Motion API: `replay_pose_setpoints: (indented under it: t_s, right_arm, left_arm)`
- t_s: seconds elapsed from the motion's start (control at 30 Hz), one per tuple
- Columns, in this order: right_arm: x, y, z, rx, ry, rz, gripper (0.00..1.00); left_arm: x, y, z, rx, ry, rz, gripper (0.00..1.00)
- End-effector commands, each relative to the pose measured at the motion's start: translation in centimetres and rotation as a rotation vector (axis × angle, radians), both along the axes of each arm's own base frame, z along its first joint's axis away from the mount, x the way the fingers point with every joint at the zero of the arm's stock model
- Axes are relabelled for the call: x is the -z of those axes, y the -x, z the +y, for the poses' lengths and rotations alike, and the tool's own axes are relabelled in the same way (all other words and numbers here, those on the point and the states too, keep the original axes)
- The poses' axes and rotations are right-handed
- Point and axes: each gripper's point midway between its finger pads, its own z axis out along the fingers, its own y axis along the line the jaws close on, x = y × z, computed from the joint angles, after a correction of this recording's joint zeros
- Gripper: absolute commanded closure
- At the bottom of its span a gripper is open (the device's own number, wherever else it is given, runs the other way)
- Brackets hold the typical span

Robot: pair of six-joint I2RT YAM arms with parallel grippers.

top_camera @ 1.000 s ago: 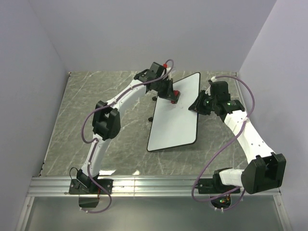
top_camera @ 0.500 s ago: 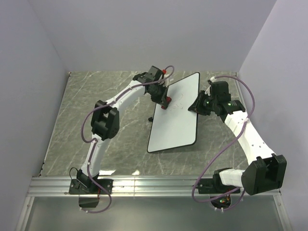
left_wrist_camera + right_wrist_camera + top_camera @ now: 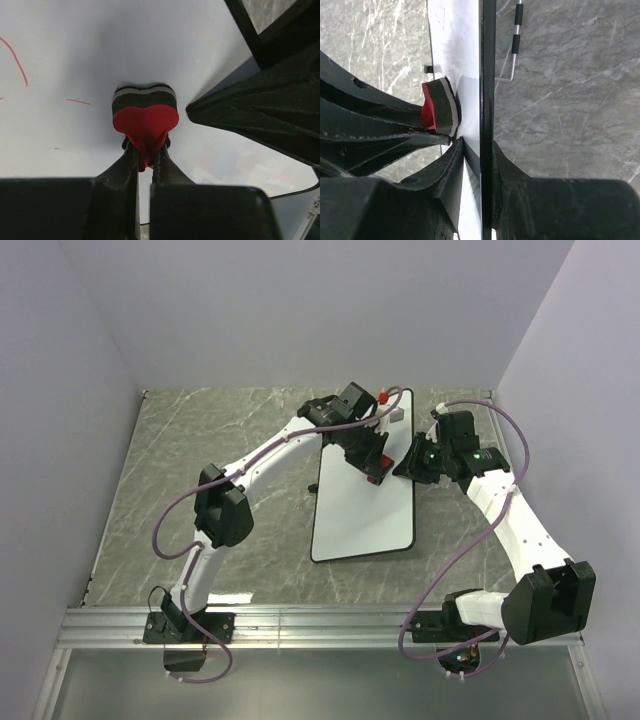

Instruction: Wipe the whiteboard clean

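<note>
As the left claw (image 3: 145,159) clenches the eraser (image 3: 145,119) on the whiteboard (image 3: 65,40), sweep toward the red strokes (image 3: 16,61) left of it. The right claw (image 3: 479,150), clamping the frame (image 3: 487,75), must hold.

Lab test cell: blank walls (image 3: 300,310), marbled tabletop (image 3: 200,440) (aluminium rail (image 3: 320,625)).

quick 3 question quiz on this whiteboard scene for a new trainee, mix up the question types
1. True or false: the left gripper is pinching the red eraser.
2. What does the right gripper clamp? A) the eraser B) the framed edge of the whiteboard C) nothing
3. Fill in: the marks on the board in the left wrist view are ___ in colour.
Key: 1 true; 2 B; 3 red.
</note>
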Motion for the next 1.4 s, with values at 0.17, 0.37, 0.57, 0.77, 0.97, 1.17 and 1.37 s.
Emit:
replay_pose_setpoints:
  t_s: [0.17,0.37,0.57,0.77,0.97,1.17,1.37]
  right_arm:
    - [1.4,3.8,4.1,-0.257,-0.045,0.072,1.00]
    - [1.3,4.3,3.6,-0.253,-0.021,0.073,1.00]
    - [1.4,4.4,3.4,-0.249,-0.016,0.073,1.00]
    - [1.8,4.4,3.5,-0.251,-0.020,0.079,1.00]
    - [2.2,4.9,3.3,-0.276,0.016,0.078,1.00]
    - [2.8,5.8,3.5,-0.302,0.040,0.087,1.00]
    - [2.7,6.1,3.5,-0.310,0.049,0.087,1.00]
  left_arm:
    - [11.7,-1.8,2.3,-0.144,-0.188,0.238,1.00]
    - [16.7,-4.9,6.8,-0.258,-0.314,0.259,1.00]
    - [17.7,-5.5,7.3,-0.275,-0.324,0.262,1.00]
    - [10.4,-5.4,1.2,-0.219,-0.088,0.169,1.00]
    - [2.3,-1.3,-5.3,-0.039,0.103,0.031,1.00]
    - [-4.1,1.6,-8.6,0.083,0.273,-0.027,1.00]
    - [-2.3,0.1,-8.8,0.022,0.237,-0.034,1.00]
